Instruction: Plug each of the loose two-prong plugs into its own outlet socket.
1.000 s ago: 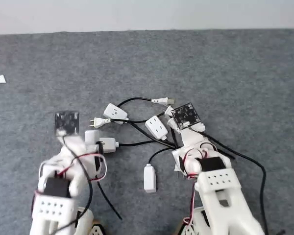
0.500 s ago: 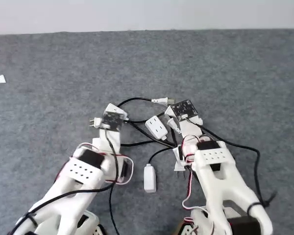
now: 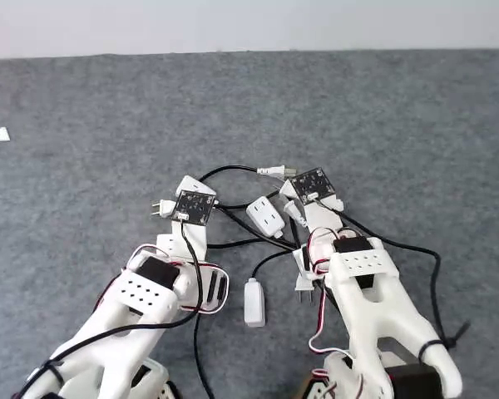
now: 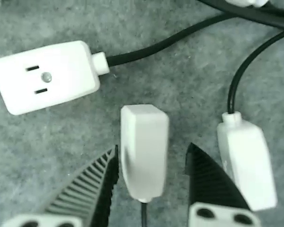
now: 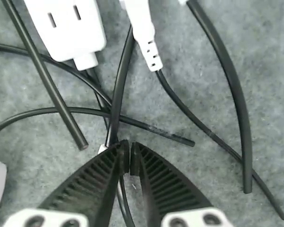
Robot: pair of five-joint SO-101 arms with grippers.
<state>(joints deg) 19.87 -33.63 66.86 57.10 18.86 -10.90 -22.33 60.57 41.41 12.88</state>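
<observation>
My left gripper (image 4: 151, 149) is open, its fingers (image 4: 97, 187) either side of a white outlet block (image 4: 143, 153) that lies on the carpet with its cord running back toward the wrist. A white socket (image 4: 47, 75) lies face up just beyond, and another white block (image 4: 246, 163) is beside the other finger. My right gripper (image 5: 129, 158) is shut, tips low over crossing black cords (image 5: 116, 109). Ahead of it are a two-slot socket (image 5: 71, 26) and a slim white plug body (image 5: 144, 33). From above, loose plugs (image 3: 160, 208) (image 3: 274, 172) and sockets (image 3: 266, 217) (image 3: 254, 301) lie between the arms.
Grey carpet (image 3: 399, 125) covers the table. Black cords (image 3: 399, 249) tangle in the middle and loop out by the right arm. Two small white scraps (image 3: 1, 134) sit at the far left edge. Open carpet stretches beyond the cords.
The left arm has swung right, from the left side to over the sockets by the middle. The right arm has stretched slightly forward.
</observation>
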